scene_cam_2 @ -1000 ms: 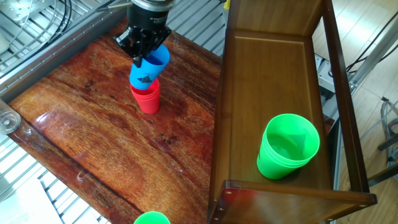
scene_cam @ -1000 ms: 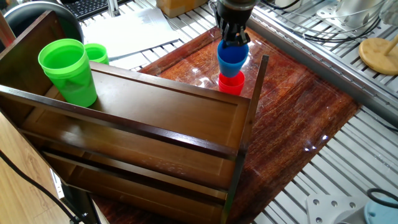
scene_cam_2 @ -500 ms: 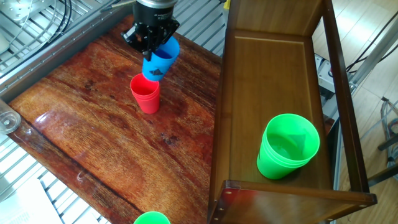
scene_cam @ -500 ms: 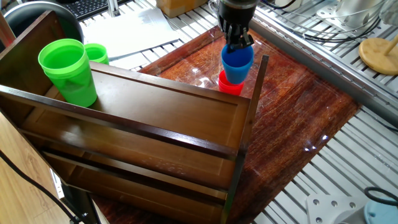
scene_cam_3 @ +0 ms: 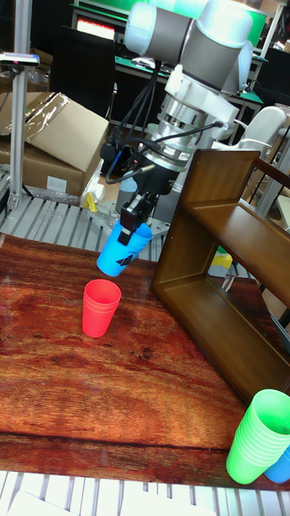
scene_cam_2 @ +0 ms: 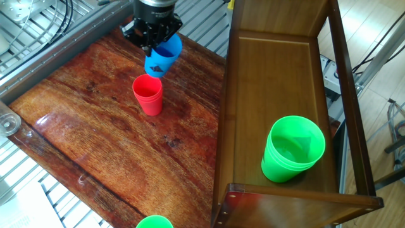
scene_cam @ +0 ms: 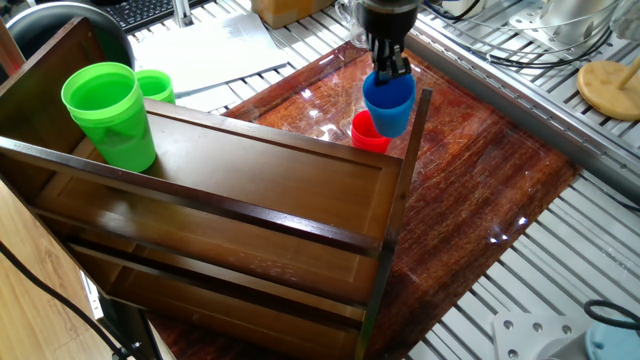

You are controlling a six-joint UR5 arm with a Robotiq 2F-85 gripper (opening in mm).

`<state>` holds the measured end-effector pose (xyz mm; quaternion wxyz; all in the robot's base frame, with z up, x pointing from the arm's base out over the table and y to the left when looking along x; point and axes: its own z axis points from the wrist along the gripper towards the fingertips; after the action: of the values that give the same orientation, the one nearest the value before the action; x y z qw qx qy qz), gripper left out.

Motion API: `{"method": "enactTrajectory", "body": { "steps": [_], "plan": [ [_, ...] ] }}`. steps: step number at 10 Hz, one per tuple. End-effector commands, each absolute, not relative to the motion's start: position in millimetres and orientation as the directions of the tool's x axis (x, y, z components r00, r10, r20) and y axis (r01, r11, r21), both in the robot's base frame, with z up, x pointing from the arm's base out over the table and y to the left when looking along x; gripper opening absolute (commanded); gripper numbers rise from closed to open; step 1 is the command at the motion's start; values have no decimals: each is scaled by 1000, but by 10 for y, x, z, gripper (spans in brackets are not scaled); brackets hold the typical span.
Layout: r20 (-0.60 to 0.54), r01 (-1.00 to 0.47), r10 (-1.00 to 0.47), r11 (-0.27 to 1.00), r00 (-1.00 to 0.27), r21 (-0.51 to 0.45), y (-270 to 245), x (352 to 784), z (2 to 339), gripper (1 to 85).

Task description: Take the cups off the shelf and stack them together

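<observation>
My gripper is shut on the rim of the blue cup, which hangs tilted in the air. The blue cup is above and slightly to one side of the red cup, apart from it. The red cup stands upright on the glossy tabletop. In the tall view the blue cup hangs from the gripper, up and to the right of the red cup. The tall green cup stands on the top board of the dark shelf; it shows as the green cup at the shelf's left end.
A smaller green cup stands on the table beyond the shelf, also seen as the small cup. A green cup stands near the table's front edge. Metal slats and cables surround the tabletop. A wooden disc lies at the right.
The blue cup hung just over the red cup's mouth a second ago. The gripper has kept it in the air and carried it sideways towards the shelf. The red cup stayed put.
</observation>
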<state>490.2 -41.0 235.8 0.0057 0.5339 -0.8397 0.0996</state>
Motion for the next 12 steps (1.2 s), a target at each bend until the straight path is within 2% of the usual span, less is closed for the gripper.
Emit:
{"method": "enactTrajectory", "body": {
  "steps": [1, 5, 12],
  "plan": [
    [75, -884, -887, 441, -456, -156, -468, 5072, 2339, 13],
    [28, -877, -886, 452, -462, -162, -462, 5264, 2193, 13],
    [-21, -876, -886, 461, -463, -141, -541, 5250, 1965, 13]
  ]
}}
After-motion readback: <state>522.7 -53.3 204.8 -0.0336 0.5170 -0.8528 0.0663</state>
